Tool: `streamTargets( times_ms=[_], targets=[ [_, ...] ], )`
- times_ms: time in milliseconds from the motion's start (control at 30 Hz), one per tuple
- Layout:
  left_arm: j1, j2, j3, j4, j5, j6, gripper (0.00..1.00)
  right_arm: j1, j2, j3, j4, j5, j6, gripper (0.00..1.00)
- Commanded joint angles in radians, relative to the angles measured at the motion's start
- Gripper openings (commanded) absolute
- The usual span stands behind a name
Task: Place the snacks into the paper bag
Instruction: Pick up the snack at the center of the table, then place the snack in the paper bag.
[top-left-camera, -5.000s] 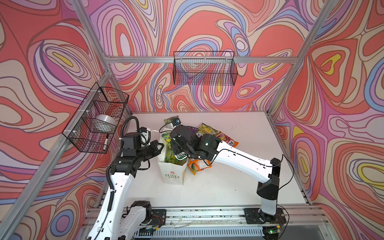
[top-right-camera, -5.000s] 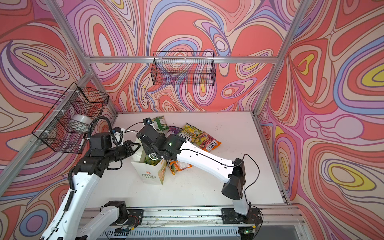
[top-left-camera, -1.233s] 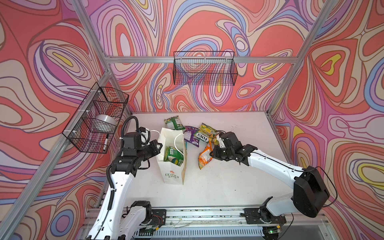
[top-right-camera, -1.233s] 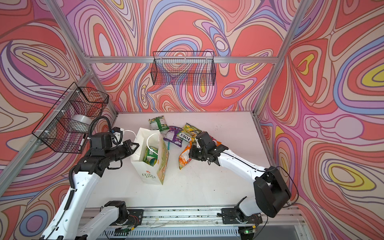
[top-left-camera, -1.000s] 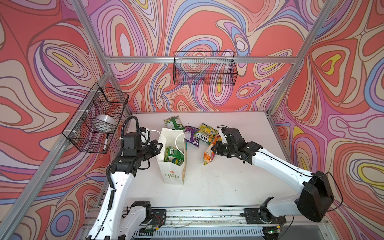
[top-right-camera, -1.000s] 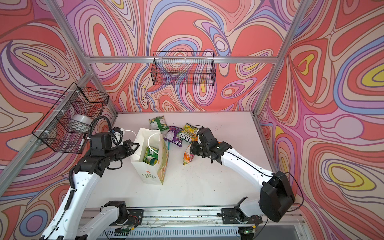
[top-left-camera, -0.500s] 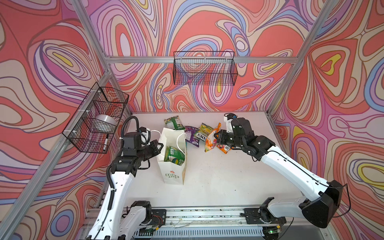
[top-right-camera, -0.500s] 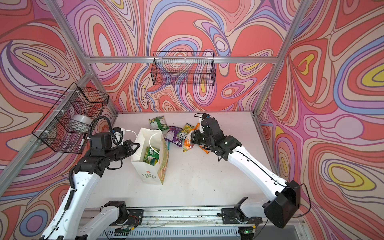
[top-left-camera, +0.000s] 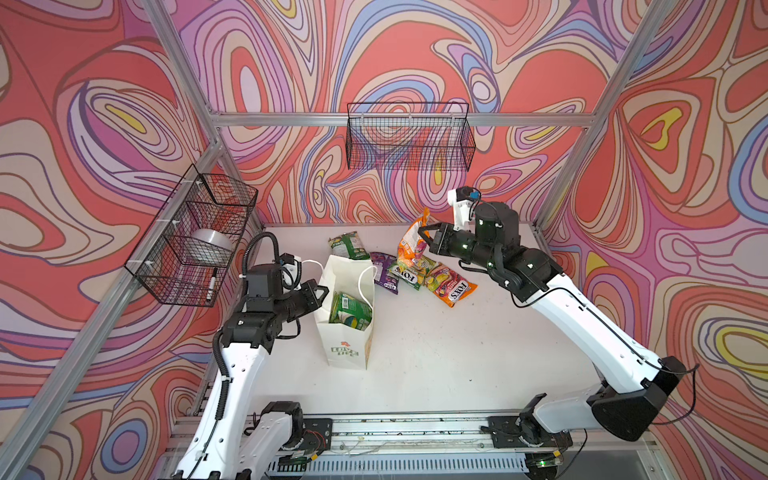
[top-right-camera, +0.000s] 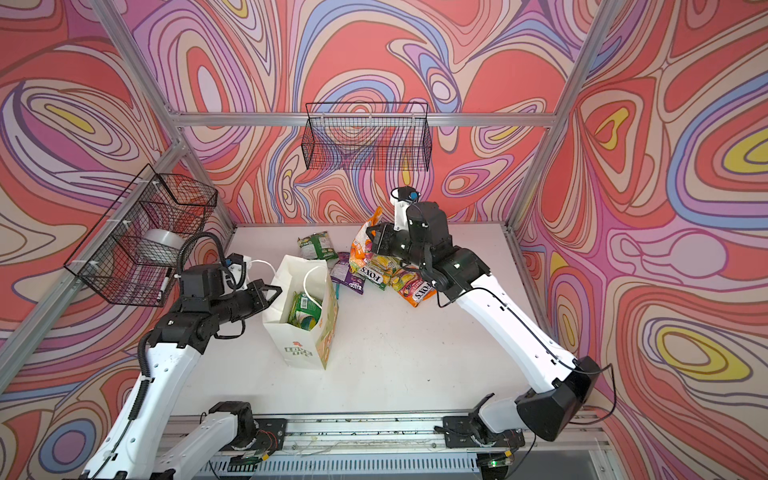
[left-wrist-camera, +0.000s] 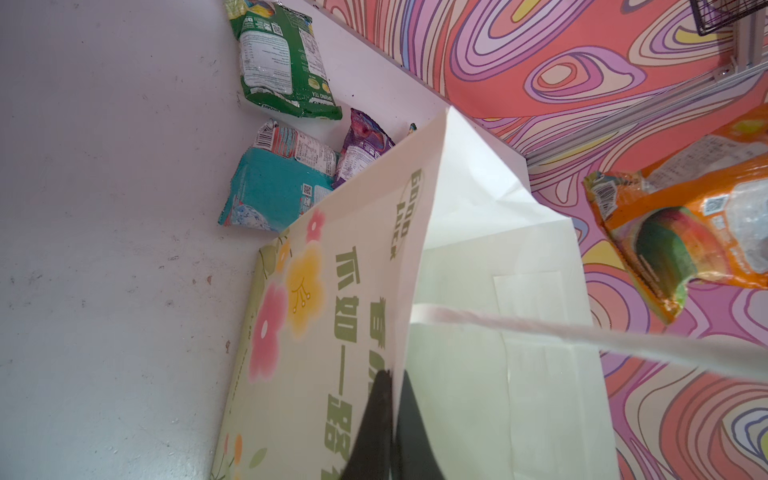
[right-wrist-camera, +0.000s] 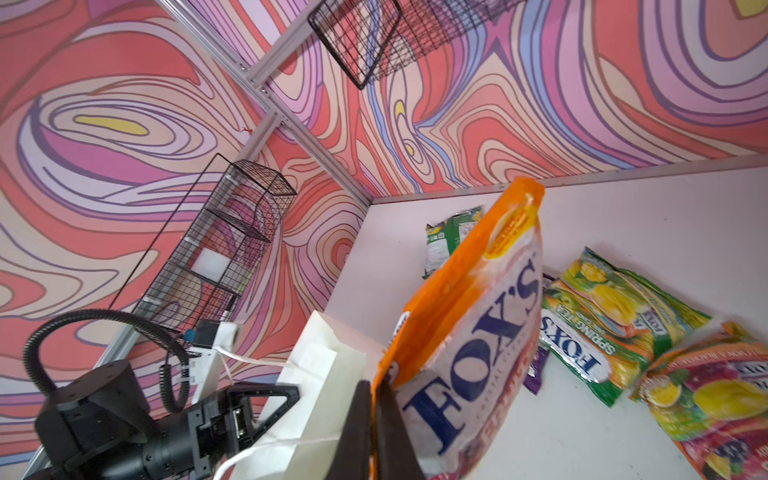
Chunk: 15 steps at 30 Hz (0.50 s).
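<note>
Right hand clamping orange snack, white tabletop, swirl-patterned walls

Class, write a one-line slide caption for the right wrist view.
Right gripper holds an orange snack pouch aloft, white paper bag alongside.

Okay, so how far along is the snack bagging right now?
Done: one green pouch sits inside the paper bag, whose rim the left gripper pinches. In hand: the right gripper holds an orange pouch aloft. Left: at least four loose pouches on the table.
</note>
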Motion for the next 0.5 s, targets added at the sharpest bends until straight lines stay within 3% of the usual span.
streamTargets(
  times_ms=[0,467],
  targets=[
    [0.003,0.001,-0.005,0.036,0.039,-0.012,0.00,0.007,0.039,0.073,0.084,-0.088,0.002,0.00],
    [0.003,0.006,-0.007,0.036,0.038,-0.013,0.00,0.224,0.221,0.377,0.054,-0.100,-0.063,0.00]
  ],
)
